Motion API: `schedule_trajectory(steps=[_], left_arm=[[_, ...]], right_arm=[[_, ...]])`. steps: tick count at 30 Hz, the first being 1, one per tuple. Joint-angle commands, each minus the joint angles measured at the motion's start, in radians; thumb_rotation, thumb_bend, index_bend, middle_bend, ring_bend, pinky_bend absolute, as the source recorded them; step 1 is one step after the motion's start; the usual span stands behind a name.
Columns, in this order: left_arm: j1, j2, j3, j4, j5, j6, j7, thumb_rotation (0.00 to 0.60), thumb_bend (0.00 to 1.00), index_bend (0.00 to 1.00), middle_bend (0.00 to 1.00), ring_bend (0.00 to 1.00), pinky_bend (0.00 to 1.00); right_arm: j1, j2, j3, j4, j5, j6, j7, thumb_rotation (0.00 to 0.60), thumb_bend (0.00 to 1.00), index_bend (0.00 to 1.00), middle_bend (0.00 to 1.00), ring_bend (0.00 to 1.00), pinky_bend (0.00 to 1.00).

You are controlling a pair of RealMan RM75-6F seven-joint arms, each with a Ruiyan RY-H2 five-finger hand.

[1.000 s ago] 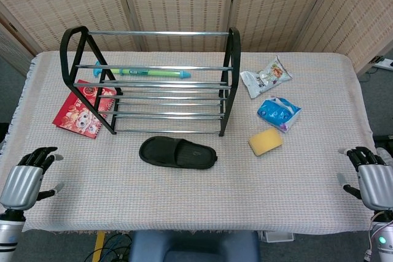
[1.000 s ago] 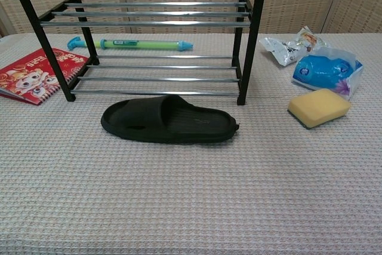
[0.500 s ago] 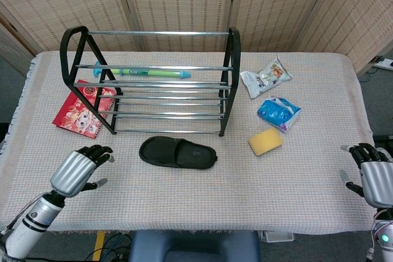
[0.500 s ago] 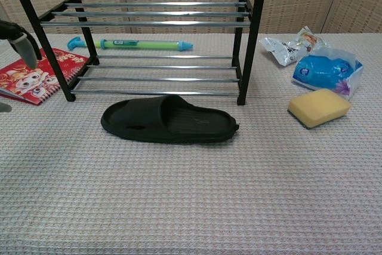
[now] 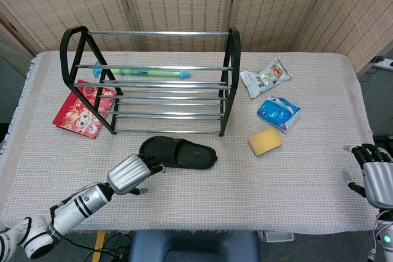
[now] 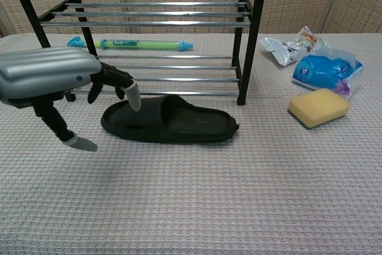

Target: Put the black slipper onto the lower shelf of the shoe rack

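The black slipper [image 5: 179, 153] [image 6: 170, 120] lies flat on the table just in front of the black shoe rack [image 5: 228, 81] [image 6: 249, 40], toe end to the left. My left hand [image 5: 131, 173] [image 6: 57, 82] hovers at the slipper's left end with its fingers spread and nothing in them; the fingertips [image 6: 133, 97] hang just over the toe. My right hand [image 5: 373, 176] stays at the table's right edge, fingers apart and empty; the chest view does not show it.
A green and blue pen-like toy [image 5: 147, 72] lies behind the rack. A red booklet [image 5: 83, 108] sits left of the rack. A yellow sponge [image 5: 265, 142], a blue tissue pack [image 5: 279, 113] and a snack bag [image 5: 266, 76] lie to the right.
My left hand has swept from the table's left edge rightward and forward to the slipper's toe end. The right hand and the slipper have barely moved.
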Motion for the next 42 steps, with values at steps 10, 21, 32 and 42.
schedule_trajectory(steps=[10,21,32,42], left_arm=[[-0.132,-0.156,-0.073,0.047,-0.262,-0.191,0.198,0.600,0.17,0.32,0.29,0.31,0.43],[-0.181,-0.223,-0.070,0.044,-0.392,-0.189,0.412,0.600,0.17,0.31,0.30,0.31,0.38],[-0.227,-0.280,-0.045,0.074,-0.512,-0.176,0.623,0.600,0.17,0.32,0.34,0.30,0.37],[-0.231,-0.206,0.017,-0.041,-0.572,-0.125,0.777,0.600,0.17,0.34,0.42,0.30,0.37]], right_arm=[[-0.015,0.001,-0.001,0.013,0.015,0.010,0.016,0.600,0.31,0.26,0.34,0.24,0.34],[-0.021,-0.005,0.000,0.035,0.029,0.004,0.038,0.600,0.31,0.26,0.35,0.24,0.34],[-0.026,-0.014,-0.001,0.069,0.041,-0.005,0.070,0.600,0.31,0.26,0.35,0.24,0.34],[-0.034,-0.017,-0.002,0.083,0.041,-0.002,0.094,0.600,0.31,0.26,0.35,0.24,0.34]])
